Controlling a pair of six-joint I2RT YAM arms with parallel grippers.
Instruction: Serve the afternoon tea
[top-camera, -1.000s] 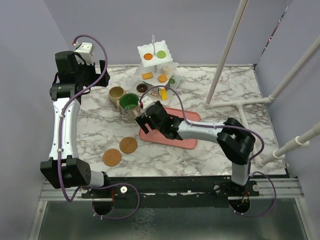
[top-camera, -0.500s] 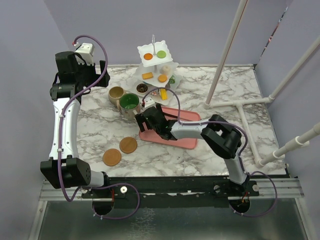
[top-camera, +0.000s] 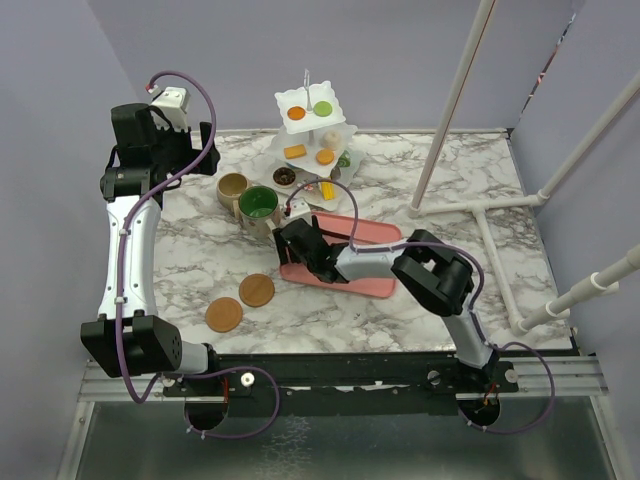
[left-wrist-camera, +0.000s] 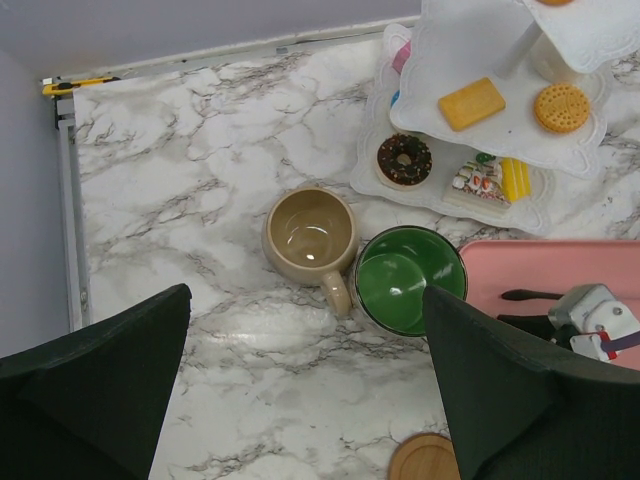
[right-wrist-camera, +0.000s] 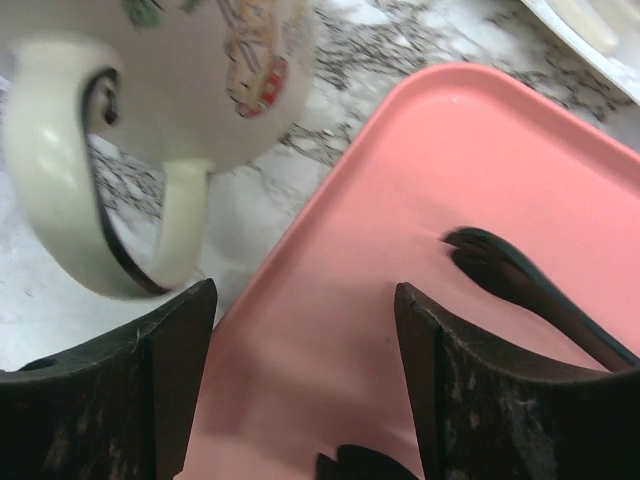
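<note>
Top view: the right gripper (top-camera: 293, 243) is low over the left end of the pink tray (top-camera: 385, 235), just beside the green-inside mug (top-camera: 258, 205).

Left wrist view: the left gripper (left-wrist-camera: 305, 292) is wide open, high above the beige mug (left-wrist-camera: 308, 232).

Right wrist view: the jaws are apart and hold nothing. The black tongs (right-wrist-camera: 520, 285) lie on the tray.

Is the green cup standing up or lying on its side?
Standing up. From above, the green-inside mug shows its whole round rim and green bottom, beside the beige mug.
</note>
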